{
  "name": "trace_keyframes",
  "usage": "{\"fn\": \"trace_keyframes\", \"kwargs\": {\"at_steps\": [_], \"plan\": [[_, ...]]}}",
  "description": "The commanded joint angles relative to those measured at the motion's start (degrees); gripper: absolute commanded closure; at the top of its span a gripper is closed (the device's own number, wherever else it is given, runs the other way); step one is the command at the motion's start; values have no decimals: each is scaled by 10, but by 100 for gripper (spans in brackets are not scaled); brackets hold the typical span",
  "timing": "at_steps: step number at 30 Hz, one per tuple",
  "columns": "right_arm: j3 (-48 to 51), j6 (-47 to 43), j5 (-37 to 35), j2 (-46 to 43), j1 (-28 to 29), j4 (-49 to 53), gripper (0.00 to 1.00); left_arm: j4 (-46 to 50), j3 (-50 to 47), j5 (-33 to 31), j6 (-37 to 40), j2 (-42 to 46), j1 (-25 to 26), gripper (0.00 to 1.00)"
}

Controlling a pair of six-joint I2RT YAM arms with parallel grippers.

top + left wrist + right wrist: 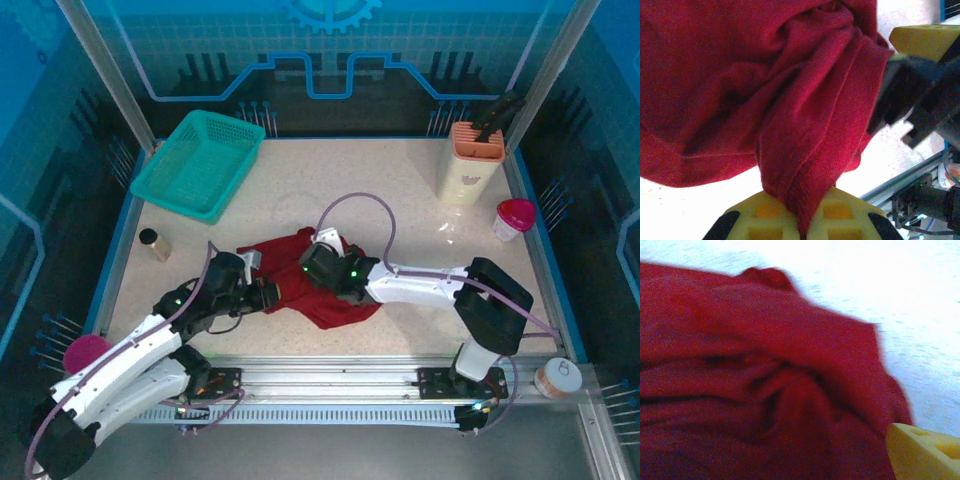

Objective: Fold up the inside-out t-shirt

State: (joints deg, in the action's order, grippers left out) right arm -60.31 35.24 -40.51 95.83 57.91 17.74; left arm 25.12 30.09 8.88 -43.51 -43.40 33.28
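Left arm: left tool (266,294) is clenched on a stitched hem fold of the inside-out t-shirt (335,310). In the left wrist view the fold runs down between the yellow pads (840,212) and is pinched tight.

Centre: the shirt lies bunched on the counter (400,190), near the middle, between the two arms. It is heaped and creased. I cannot make out a sleeve or the neck tag.

Right arm: right tool (318,268) hangs low over the middle of the heap. It is released, with one yellow finger (925,450) at the frame's edge and no cloth seen in the jaws.

Judgement: the step in hand is the first hold, taking an edge so the heap can be opened out. No fold has been started.

Next move calls for: a second pinch by the right tool on the same hem, well apart from the left's, then drawing the two apart to spread the cloth flat. Risk: catching two layers at once.
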Motion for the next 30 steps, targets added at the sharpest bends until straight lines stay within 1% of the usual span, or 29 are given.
{"fn": "trace_keyframes", "kwargs": {"at_steps": [1, 4, 7, 13, 17, 20, 23, 24, 27, 30], "plan": [[-29, 165, -103, 11, -22, 165, 14, 6, 23, 10, 1, 19, 3, 98], [-27, 243, -96, 17, -39, 226, 15, 4, 31, 3, 2, 28, 3, 98], [-23, 275, -82, 21, -53, 255, 16, 4, 36, -1, 3, 34, 3, 98], [-27, 273, -60, -12, -69, 277, 25, 7, 49, -2, 13, 29, 3, 98], [-33, 248, -13, -40, -101, 288, 30, 10, 52, -5, 23, 24, 3, 97], [-32, 217, 19, -59, -123, 282, 40, 18, 57, -2, 27, 20, 3, 97], [-35, 198, 51, -72, -140, 284, 56, 17, 51, -7, 27, 24, 3, 97], [-36, 193, 62, -78, -144, 284, 59, 14, 50, -8, 27, 25, 3, 97], [-46, 178, 97, -94, -148, 284, 67, 22, 63, -5, 34, 21, 3, 97], [-62, 156, 137, -115, -148, 274, 81, 30, 77, -7, 48, 15, 3, 98]]}}
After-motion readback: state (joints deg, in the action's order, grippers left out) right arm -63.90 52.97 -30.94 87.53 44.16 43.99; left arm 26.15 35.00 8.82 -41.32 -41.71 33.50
